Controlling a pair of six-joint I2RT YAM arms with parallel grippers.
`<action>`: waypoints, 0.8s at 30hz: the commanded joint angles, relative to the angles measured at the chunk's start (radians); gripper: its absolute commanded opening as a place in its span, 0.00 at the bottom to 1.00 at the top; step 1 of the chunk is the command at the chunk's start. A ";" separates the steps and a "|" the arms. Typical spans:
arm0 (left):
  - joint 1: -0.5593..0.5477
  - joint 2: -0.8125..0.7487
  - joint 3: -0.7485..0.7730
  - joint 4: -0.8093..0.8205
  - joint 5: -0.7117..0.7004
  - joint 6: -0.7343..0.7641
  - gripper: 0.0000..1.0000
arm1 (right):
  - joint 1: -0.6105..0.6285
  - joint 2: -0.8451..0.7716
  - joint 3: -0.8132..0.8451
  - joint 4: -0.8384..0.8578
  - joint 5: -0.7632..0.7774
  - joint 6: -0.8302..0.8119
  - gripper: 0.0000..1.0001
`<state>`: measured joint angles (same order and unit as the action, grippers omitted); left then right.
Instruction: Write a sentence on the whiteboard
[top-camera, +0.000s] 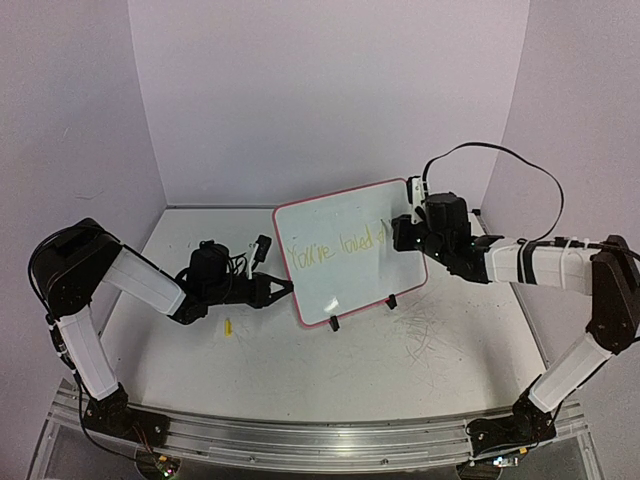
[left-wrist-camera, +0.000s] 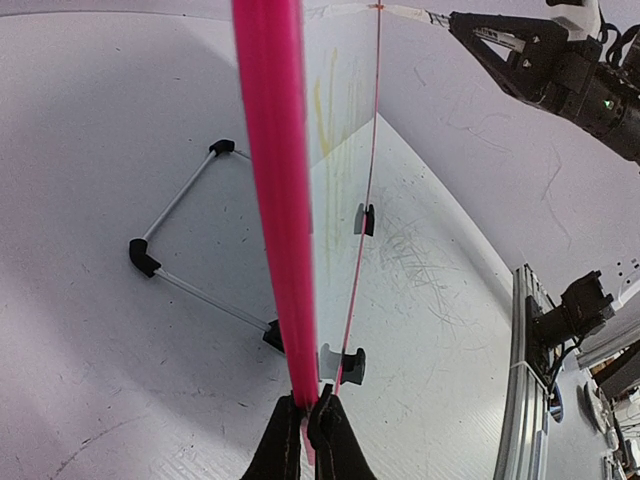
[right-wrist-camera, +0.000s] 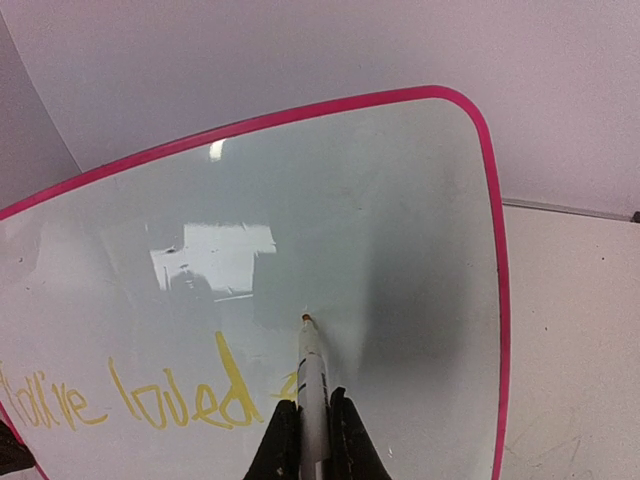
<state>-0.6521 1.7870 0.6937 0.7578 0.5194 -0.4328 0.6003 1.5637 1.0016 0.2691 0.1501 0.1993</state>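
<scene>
Glossy white whiteboard (top-camera: 345, 285) with a pink rim, propped on a silver wire stand (left-wrist-camera: 180, 255) with black joints mid-table (top-camera: 300, 375).
The pale-yellow sentence (right-wrist-camera: 150, 400) reads "You're loved"; the next stroke is hidden behind the white marker (right-wrist-camera: 312, 365), whose tip is at the board. The right gripper (right-wrist-camera: 312, 430) is clamped on that marker, and the left gripper (left-wrist-camera: 305, 425) is pinched together on the board's rim. Faint grey scratches on the table are unreadable.

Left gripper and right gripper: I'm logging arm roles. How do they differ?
The left gripper pinches the whiteboard by its pink rim; the right gripper holds a marker. The left gripper meets the board edge-on; the right gripper faces its front, beside the sentence. Both are shut.
</scene>
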 joint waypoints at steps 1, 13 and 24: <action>-0.004 -0.011 -0.002 -0.095 -0.029 0.030 0.00 | -0.005 0.013 0.033 0.022 0.011 -0.005 0.00; -0.005 -0.014 -0.002 -0.098 -0.034 0.035 0.00 | -0.004 -0.073 -0.101 -0.020 -0.014 0.023 0.00; -0.004 -0.015 -0.006 -0.101 -0.038 0.036 0.00 | -0.004 -0.074 -0.128 -0.036 -0.020 0.028 0.00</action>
<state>-0.6537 1.7809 0.6937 0.7406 0.5121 -0.4183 0.5999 1.5124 0.8875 0.2575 0.1339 0.2186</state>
